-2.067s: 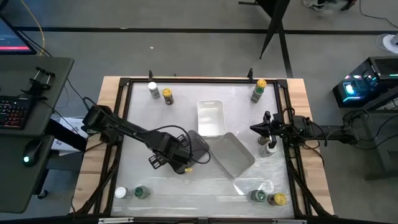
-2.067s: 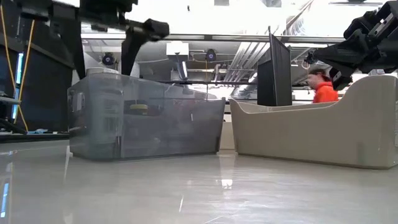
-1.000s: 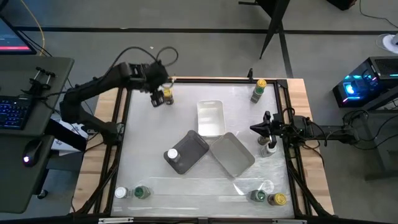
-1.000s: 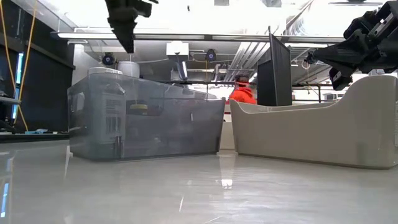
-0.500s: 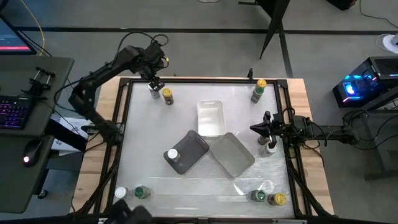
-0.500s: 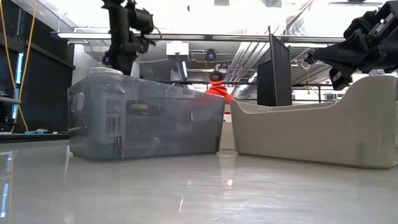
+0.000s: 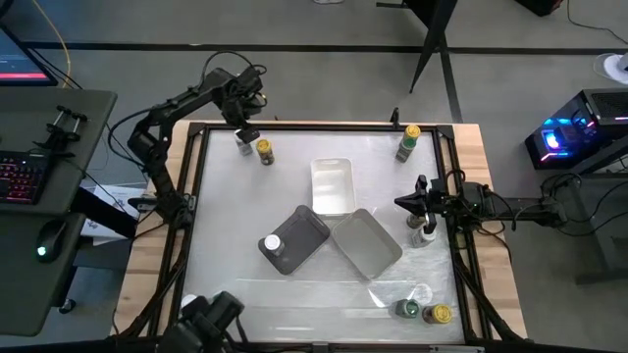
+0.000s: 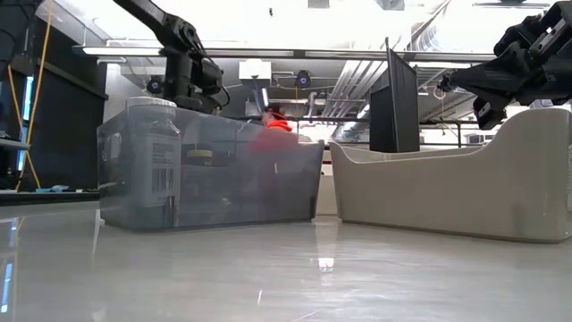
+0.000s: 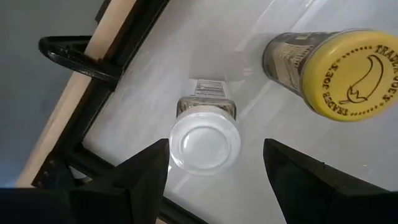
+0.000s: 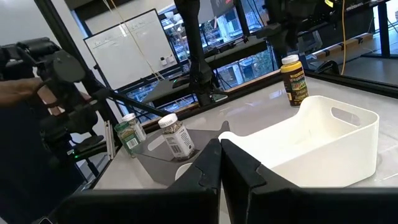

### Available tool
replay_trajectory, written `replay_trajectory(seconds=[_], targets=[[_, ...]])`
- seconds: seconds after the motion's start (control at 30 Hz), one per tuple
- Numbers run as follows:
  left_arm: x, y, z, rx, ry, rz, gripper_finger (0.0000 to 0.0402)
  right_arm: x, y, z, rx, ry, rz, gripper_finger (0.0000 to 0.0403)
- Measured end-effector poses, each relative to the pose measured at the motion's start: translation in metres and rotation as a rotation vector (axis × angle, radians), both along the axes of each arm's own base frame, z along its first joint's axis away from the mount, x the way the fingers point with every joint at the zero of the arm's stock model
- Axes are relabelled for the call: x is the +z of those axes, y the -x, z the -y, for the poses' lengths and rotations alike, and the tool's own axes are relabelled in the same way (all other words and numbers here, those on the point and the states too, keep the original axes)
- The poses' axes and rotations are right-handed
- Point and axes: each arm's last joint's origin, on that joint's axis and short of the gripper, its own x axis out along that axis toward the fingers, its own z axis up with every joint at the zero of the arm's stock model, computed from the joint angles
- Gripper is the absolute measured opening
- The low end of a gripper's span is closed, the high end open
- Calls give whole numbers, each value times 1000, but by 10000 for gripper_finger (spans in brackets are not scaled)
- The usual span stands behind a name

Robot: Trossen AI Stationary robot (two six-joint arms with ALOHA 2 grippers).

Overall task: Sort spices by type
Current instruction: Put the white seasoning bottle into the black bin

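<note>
My left gripper [image 7: 244, 134] hangs open at the table's far left corner and points down. In the left wrist view [image 9: 213, 152] its fingers stand on either side of a white-lidded spice jar [image 9: 205, 142] without touching it. That jar [image 7: 241, 147] stands upright on the table, with a yellow-lidded jar [image 9: 348, 74] upright right beside it [image 7: 264, 151]. Another white-lidded jar [image 7: 272, 244] stands in the grey tray [image 7: 306, 227]. My right gripper [image 7: 402, 203] waits shut and level at the right edge, over a jar [image 7: 424, 235].
A white tray [image 7: 332, 184] and a second grey tray [image 7: 366, 243] sit mid-table. Jars stand at the far right [image 7: 407, 142] and near right [image 7: 407, 309], [image 7: 440, 315]. A black robot arm reaches over the near left corner. The black frame rail [image 9: 74, 53] runs close by.
My left gripper has swung toward the table's far left corner and come down over the white-lidded jar, still open. Another black robot arm has come in over the near left corner and now covers the jars there.
</note>
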Motion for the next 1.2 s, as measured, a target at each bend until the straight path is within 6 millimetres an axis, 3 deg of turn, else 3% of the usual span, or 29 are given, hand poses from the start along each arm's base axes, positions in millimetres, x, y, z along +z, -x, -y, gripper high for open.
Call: replay_trajectory(seconds=[0.77,1.2], targets=[[-47,-8,-16,35,148,-87,248,0,0,0,0,0,0,1],[-49,-9,-17,154,131,-80,248,0,0,0,0,0,0,1]])
